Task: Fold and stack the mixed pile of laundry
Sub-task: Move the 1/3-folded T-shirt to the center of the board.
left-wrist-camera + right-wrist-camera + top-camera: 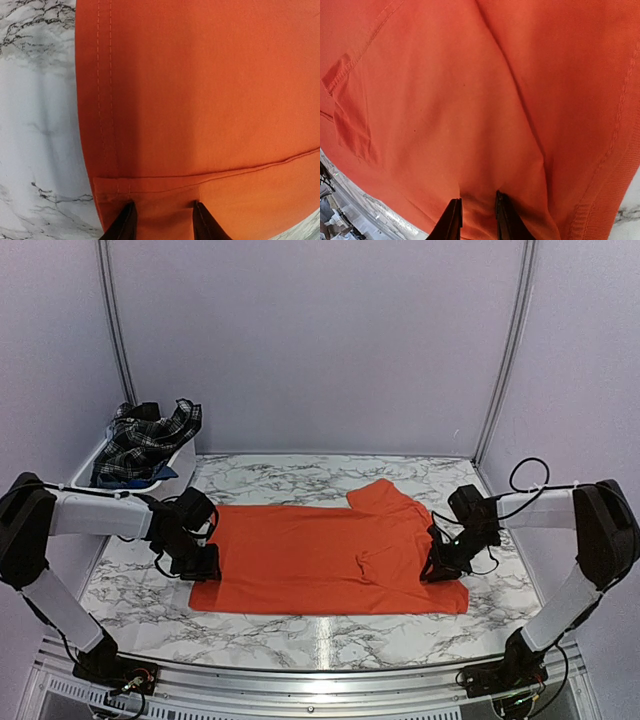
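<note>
Orange T-shirt (320, 555): right gripper (477, 218) is opening at its 3 o'clock edge; left gripper (162, 221) at 9, grip unclear. Close both before any lift.

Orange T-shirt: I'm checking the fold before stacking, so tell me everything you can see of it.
The orange T-shirt lies spread flat on the marble table, plain knit-looking cloth with stitched hems, one sleeve pointing to the far side. The left tool straddles a turned-over hem corner; grip unclear. Creases gather into the right tool, which is part open at the opposite end.
</note>
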Tool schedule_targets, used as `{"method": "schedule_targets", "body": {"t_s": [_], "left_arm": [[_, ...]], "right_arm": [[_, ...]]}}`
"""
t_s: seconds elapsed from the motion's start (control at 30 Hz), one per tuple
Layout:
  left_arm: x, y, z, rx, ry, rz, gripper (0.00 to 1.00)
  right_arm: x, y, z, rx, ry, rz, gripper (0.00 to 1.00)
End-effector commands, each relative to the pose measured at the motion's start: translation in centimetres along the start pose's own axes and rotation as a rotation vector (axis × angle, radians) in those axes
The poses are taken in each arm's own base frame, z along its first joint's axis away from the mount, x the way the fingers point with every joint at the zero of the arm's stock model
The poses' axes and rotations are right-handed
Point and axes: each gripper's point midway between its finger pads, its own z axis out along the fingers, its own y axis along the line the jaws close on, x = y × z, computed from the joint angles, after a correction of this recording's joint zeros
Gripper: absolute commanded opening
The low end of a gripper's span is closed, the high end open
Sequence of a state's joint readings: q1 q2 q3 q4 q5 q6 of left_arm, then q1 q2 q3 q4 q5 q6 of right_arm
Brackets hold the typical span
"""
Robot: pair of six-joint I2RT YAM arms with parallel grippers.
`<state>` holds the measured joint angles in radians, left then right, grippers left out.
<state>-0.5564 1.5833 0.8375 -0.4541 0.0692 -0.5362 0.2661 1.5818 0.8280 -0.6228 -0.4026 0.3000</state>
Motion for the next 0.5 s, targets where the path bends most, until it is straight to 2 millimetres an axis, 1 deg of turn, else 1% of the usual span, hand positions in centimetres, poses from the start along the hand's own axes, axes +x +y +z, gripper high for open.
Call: {"method": "schedule_targets", "body": {"t_s": [0.0,0.03,0.1,0.13,0.23,0.3,0.4,0.43,0.47], "left_arm": [[2.7,1.6,-0.1,-0.059,0.073,-0.041,0.43],[1.9,1.3,-0.5,-0.055,0.056,-0.040,0.46],[0.1,0.6,-1.3,-0.029,0.030,-0.039,0.51],[-0.9,0.2,-1.8,-0.015,0.018,-0.037,0.53],[-4.6,-0.8,-3.2,0.019,-0.040,-0.019,0.60],[-7.3,-1.4,-4.0,0.032,-0.080,-0.010,0.65],[-10.6,-1.7,-4.2,0.042,-0.112,-0.009,0.68],[-11.4,-1.7,-4.1,0.040,-0.115,-0.007,0.69],[-12.2,-1.9,-4.1,0.039,-0.122,-0.002,0.70]], "right_arm": [[2.8,0.5,-0.3,-0.028,0.084,-0.002,0.25],[2.1,1.3,-0.9,-0.053,0.063,-0.020,0.26],[-0.2,2.7,-2.7,-0.081,-0.008,-0.053,0.31],[-1.7,3.2,-3.9,-0.090,-0.056,-0.073,0.33],[-6.8,4.0,-7.0,-0.087,-0.192,-0.116,0.40],[-10.4,4.0,-8.6,-0.054,-0.283,-0.142,0.43],[-15.3,4.4,-9.1,-0.015,-0.340,-0.173,0.45],[-17.4,5.0,-9.8,-0.006,-0.374,-0.187,0.45],[-18.9,5.1,-9.8,0.003,-0.385,-0.193,0.45]]}}
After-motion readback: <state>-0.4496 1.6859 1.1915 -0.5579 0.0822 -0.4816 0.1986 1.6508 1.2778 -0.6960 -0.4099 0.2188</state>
